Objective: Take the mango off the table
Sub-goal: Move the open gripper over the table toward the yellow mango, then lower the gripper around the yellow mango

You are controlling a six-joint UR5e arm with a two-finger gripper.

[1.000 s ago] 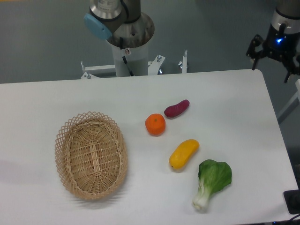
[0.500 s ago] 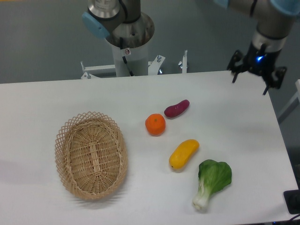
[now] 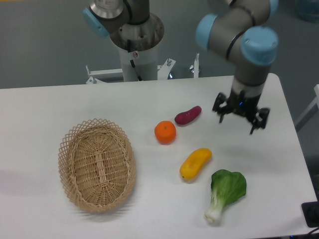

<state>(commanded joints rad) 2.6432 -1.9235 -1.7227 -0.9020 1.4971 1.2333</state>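
Note:
The mango (image 3: 195,163) is a glossy yellow-orange elongated fruit lying on the white table (image 3: 50,104), right of centre. My gripper (image 3: 240,118) hangs above the table, up and to the right of the mango and well apart from it. Its black fingers point down, spread apart, with nothing between them.
A round orange (image 3: 165,132) and a purple sweet potato (image 3: 188,115) lie up-left of the mango. A green bok choy (image 3: 225,193) lies just right of and below it. A woven basket (image 3: 97,164) stands at the left. The arm's base column (image 3: 138,45) is at the back.
The gripper has swung from beyond the table's far right corner inward and down toward the middle right, now over the table near the mango. The objects have not moved.

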